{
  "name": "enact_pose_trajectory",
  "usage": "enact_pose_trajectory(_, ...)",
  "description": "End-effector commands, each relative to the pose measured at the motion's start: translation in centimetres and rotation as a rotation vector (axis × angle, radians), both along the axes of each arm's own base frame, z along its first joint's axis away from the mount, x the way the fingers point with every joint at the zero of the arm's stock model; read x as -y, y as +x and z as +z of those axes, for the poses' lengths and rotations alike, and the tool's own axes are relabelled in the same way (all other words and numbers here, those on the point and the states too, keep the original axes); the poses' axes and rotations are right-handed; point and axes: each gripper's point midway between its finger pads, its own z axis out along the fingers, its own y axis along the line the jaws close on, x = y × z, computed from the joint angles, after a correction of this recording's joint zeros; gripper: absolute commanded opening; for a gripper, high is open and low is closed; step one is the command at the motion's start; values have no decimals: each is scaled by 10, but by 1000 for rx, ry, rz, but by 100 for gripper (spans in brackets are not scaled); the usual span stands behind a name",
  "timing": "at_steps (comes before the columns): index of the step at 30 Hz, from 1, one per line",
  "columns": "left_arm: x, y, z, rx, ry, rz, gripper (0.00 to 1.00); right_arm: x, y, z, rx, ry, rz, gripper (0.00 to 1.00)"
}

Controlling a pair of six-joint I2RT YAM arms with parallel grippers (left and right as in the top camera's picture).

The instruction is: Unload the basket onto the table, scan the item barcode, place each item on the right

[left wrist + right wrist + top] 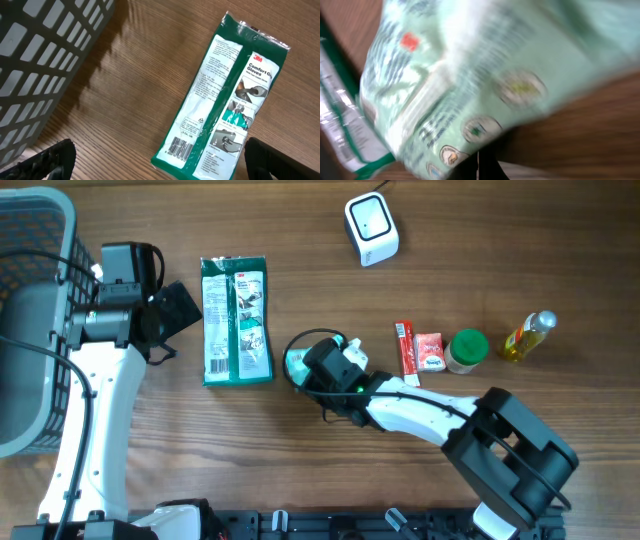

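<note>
Barcode [181,146] legible only from left wrist

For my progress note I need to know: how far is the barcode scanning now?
Done: the right gripper is shut beside a pale green packet, but the pick-up isn't made. Not in hand: that packet is well away from the white scanner. Left: pick it up, carry it there and show its barcode. The left gripper is open near the glove pack, holding nothing.
</note>
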Motion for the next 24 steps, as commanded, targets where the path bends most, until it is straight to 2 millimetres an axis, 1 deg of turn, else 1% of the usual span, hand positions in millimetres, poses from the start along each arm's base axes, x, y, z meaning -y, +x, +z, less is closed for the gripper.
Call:
enact_pose_trajectory(1, 2, 1, 0, -2, 2, -13, 100, -11, -8, -12, -1, 12, 108, 4)
enact_pose_trajectory(4, 2, 1, 0, -2, 2, -12, 100, -29, -7, 0, 68, 68, 259, 4)
enact_pose_trajectory(5, 2, 1, 0, -2, 2, -12, 100, -36, -8, 7, 88, 101, 312, 4)
enact_pose_trajectory(7, 2, 1, 0, -2, 2, -12, 100, -45, -10, 25, 122, 163, 389, 10)
enact_pose_trajectory(9, 2, 1, 0, -2, 2, -12, 100, -46, -7, 49, 192, 184, 449, 13)
enact_pose_trajectory(11, 2, 1, 0, -2, 2, -12, 100, -42, -3, 71, 275, 176, 498, 16)
enact_pose_trajectory(13, 2, 1, 0, -2, 2, -12, 100, -35, 2, 91, 361, 152, 552, 22)
enact_pose_trajectory(14, 2, 1, 0, -2, 2, -12, 100, -28, 6, 103, 420, 127, 586, 28)
enact_pose_trajectory(15, 2, 1, 0, -2, 2, -12, 100, -21, 11, 111, 454, 106, 593, 42)
enact_pose_trajectory(16, 2, 1, 0, -2, 2, -12, 100, -12, 17, 117, 474, 86, 575, 61)
enact_pose_trajectory(18, 2, 1, 0, -2, 2, -13, 100, 7, 30, 123, 485, 42, 516, 65)
enact_pose_trajectory(20, 2, 1, 0, -2, 2, -12, 100, 29, 43, 127, 485, 11, 457, 67)
enact_pose_trajectory(22, 2, 1, 0, -2, 2, -12, 100, 43, 53, 127, 480, 10, 434, 66)
enact_pose_trajectory(23, 2, 1, 0, -2, 2, -12, 100, 47, 55, 126, 470, 18, 431, 66)
enact_pose_trajectory(24, 2, 1, 0, -2, 2, -13, 100, 56, 58, 121, 443, 26, 418, 65)
